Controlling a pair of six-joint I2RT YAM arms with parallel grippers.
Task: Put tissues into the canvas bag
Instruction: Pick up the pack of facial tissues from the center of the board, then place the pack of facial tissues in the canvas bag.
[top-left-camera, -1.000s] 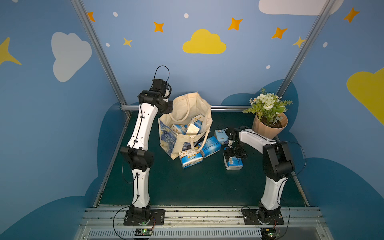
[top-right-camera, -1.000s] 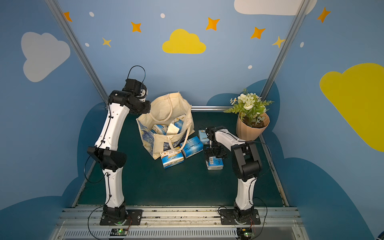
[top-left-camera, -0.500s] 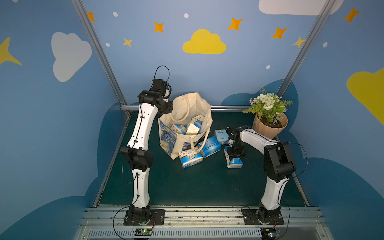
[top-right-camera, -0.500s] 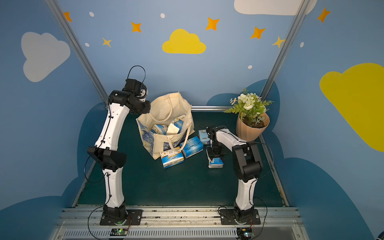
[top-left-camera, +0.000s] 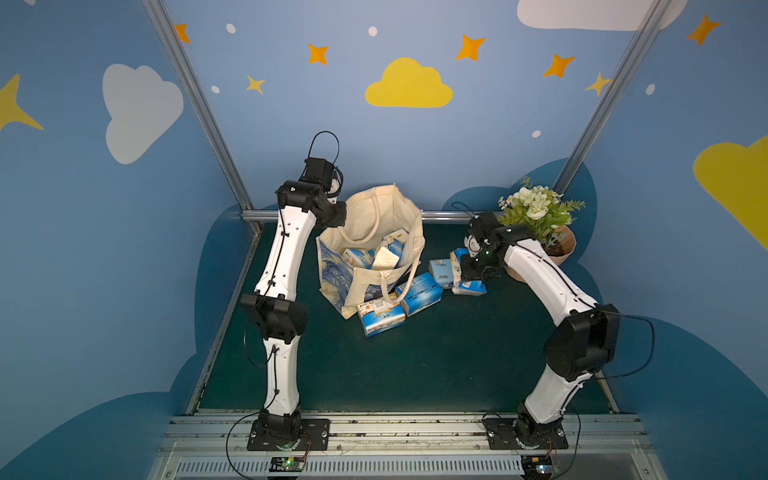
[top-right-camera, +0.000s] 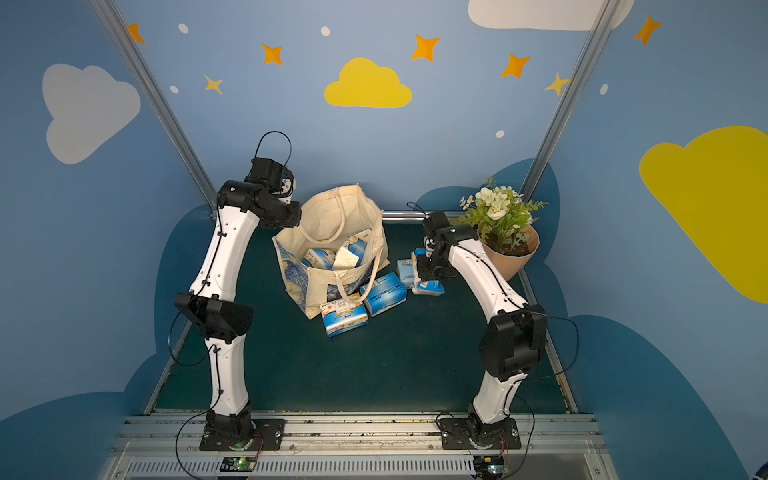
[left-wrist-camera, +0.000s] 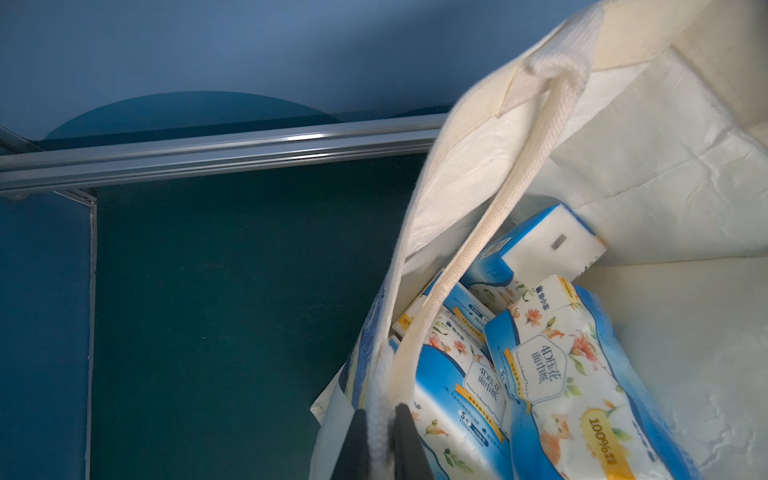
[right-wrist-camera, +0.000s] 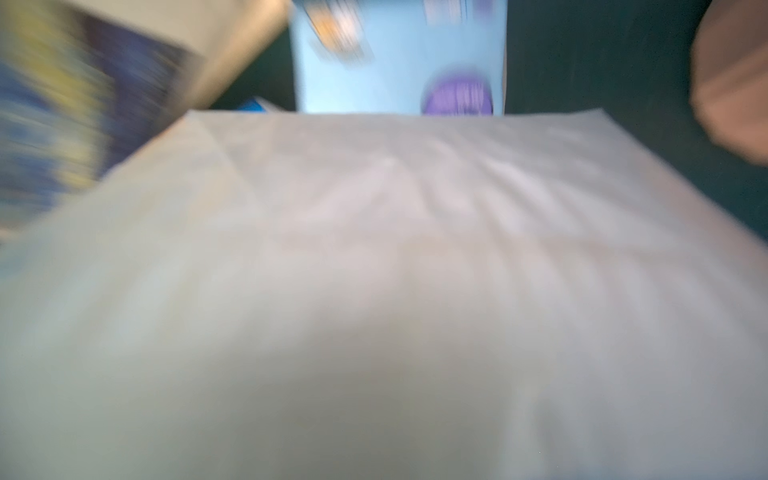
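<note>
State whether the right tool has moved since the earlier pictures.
Yes: the right tool has shifted toward the silver rear rail, nearer the beige faceted flowerpot.

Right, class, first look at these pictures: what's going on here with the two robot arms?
The left gripper is shut on a handle of the canvas bag, near the rim, keeping its mouth up. Several tissue packs already lie inside. The right gripper is down at a tipped-up pack to the bag's side, gripping it. Three more packs lie on the table.
</note>
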